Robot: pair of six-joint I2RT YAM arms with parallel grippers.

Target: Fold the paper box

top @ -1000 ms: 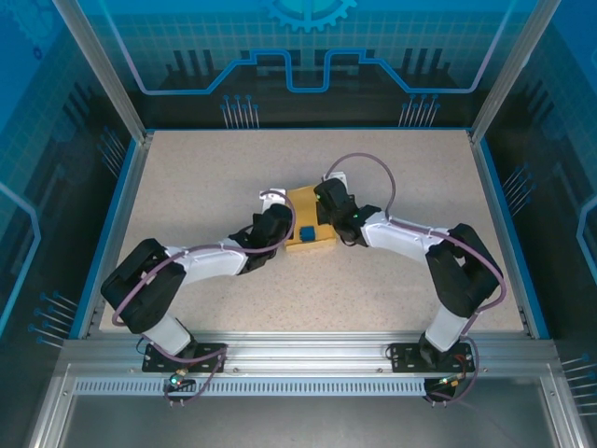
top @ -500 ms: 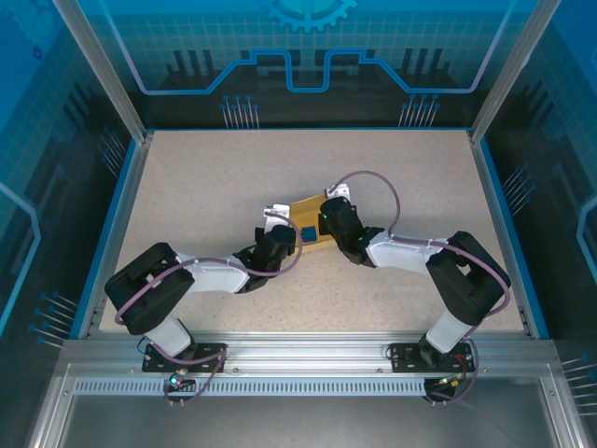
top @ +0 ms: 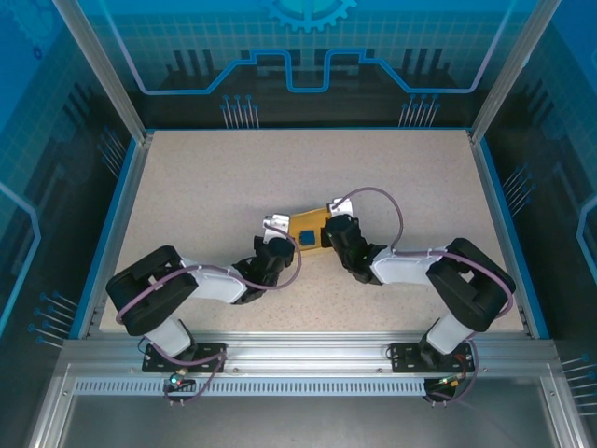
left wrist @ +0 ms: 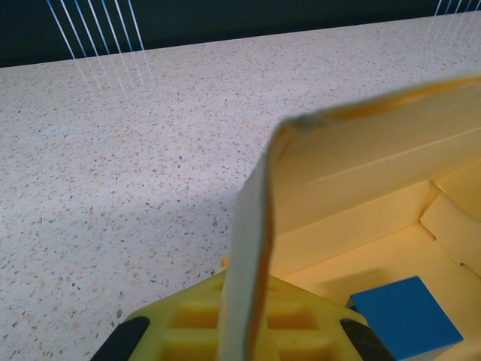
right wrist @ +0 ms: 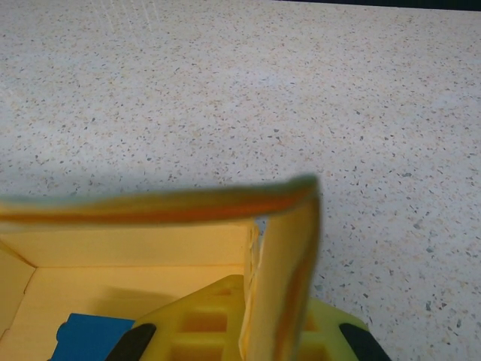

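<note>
The left gripper (left wrist: 239, 331) is clamped shut on one upright end wall of the paper box (left wrist: 361, 180), and the right gripper (right wrist: 255, 323) is clamped the same way on the opposite end wall. The box is held open-topped in the air over the middle of the table (top: 187, 187), with a small blue block (left wrist: 406, 316) lying inside. To fold well, both arms likely need to move together, holding the thin walls upright and unbuckled while creasing along the scored lines. The overhead view shows the two arms meeting across the box; the wrist views show pale card pinched between yellow pads (left wrist: 188, 325), its top edge bowing slightly
</note>
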